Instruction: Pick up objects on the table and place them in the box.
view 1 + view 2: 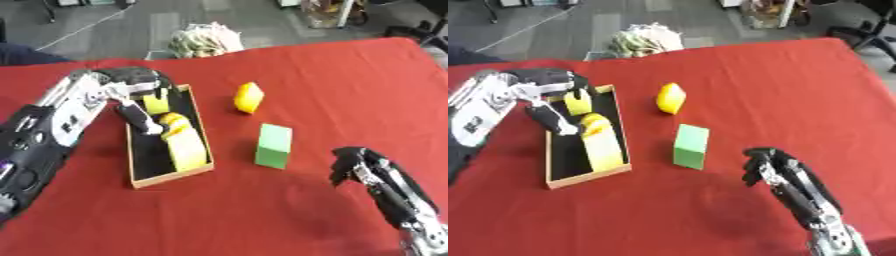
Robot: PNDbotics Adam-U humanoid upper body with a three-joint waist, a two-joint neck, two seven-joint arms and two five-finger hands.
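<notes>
- Nearest the camera, the right hand hangs low over the red table at the lower right, fingers curled inward and holding nothing; it sits near the green block, but apart from it.
- Green block stands upright on the cloth, just right of the box and clear of everything else. It looks like a rigid, light foam or wooden brick with flat sides, so I judge it would take a pinch across two opposite faces, about mid-height, without slipping or crushing.
- Beyond it lies the yellow piece, tilted, with slanted faces. It probably weighs little as well, yet the angled sides could slide out of a pinch; the broad parallel faces look like the safer hold.
- Left of both, the box is a shallow tray with a black floor and a wooden rim. It already holds a long pale yellow block along its right wall and a smaller rounded yellow shape at that block's far end.
- At the box's far end, the left hand reaches down with fingers open above a small yellow-green block, which is inside the rim; whether it touches the floor I cannot tell.
</notes>
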